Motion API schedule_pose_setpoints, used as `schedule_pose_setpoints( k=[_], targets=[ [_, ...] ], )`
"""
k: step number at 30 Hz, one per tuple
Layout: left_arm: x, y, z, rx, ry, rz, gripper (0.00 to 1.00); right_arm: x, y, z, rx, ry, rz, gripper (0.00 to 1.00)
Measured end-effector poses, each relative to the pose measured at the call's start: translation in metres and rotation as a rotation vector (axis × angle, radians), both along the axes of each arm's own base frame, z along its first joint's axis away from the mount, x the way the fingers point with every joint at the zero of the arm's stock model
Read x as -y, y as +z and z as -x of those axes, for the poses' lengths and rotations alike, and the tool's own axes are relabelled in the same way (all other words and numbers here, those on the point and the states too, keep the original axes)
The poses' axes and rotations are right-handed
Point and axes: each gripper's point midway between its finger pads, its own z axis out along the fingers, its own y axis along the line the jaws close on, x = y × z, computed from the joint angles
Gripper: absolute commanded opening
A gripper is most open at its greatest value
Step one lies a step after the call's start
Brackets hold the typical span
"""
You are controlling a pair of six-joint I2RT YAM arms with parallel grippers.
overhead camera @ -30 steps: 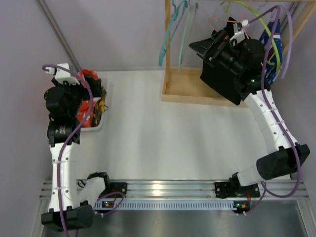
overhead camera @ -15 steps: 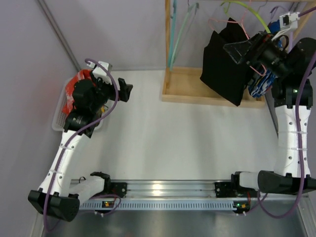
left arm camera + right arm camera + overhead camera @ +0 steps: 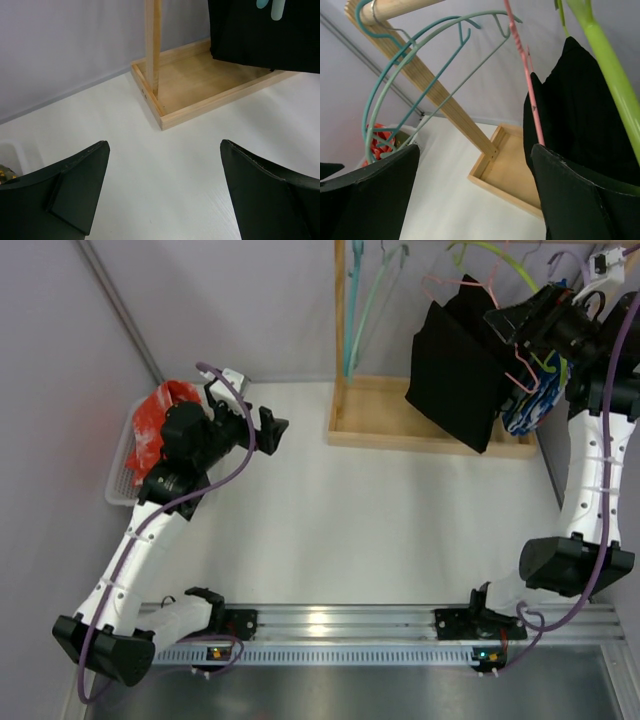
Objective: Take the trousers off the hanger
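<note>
Black trousers (image 3: 452, 365) hang folded over a pink hanger (image 3: 515, 380) on the wooden rack; they also show in the right wrist view (image 3: 580, 110) and the left wrist view (image 3: 265, 35). My right gripper (image 3: 505, 322) is open, up by the hanger's right side, with the pink hanger (image 3: 526, 70) running just past its right finger (image 3: 580, 195) and nothing between the jaws. Red-orange trousers (image 3: 158, 418) lie in the white basket (image 3: 122, 475). The left gripper (image 3: 272, 428) hovers open over the table to the right of the basket, empty.
The rack's wooden tray base (image 3: 400, 425) and upright post (image 3: 340, 320) stand at the back. Two empty teal hangers (image 3: 362, 310) hang on the left of the rail, a green hanger (image 3: 605, 70) on the right. A blue patterned garment (image 3: 530, 405) hangs behind the right arm.
The left arm has swung out of the basket toward the middle of the table. The right gripper has pulled back rightward from the front of the black trousers. Both stay open.
</note>
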Motion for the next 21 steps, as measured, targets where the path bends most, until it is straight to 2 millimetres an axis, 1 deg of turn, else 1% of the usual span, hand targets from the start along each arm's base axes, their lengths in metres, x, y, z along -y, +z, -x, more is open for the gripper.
schedule_pose_setpoints(
  k=[5,7,11,13,15,20,21],
  targets=[
    [0.001,0.0,0.0,0.01,-0.006,-0.017,0.99,0.01,-0.011,-0.029,-0.01,-0.023,-0.002,0.9],
    [0.001,-0.001,-0.001,0.011,-0.003,-0.022,0.99,0.014,-0.015,-0.04,-0.016,-0.033,-0.002,0.86],
    [0.001,-0.004,-0.004,0.007,0.002,-0.029,0.99,0.015,-0.02,-0.06,-0.008,-0.049,0.007,0.83],
    [0.001,-0.005,-0.005,0.004,0.004,-0.032,0.99,0.012,-0.02,-0.069,0.006,-0.05,0.018,0.81],
    [0.001,-0.006,-0.006,0.002,0.005,-0.033,0.99,0.005,-0.024,-0.077,0.01,-0.043,0.027,0.81],
    [0.0,-0.006,-0.007,0.005,0.011,-0.037,0.98,-0.022,-0.031,-0.097,0.026,-0.012,0.043,0.78],
    [0.0,-0.006,-0.007,0.006,0.011,-0.039,0.98,-0.026,-0.031,-0.101,0.031,-0.01,0.046,0.75]
  ],
)
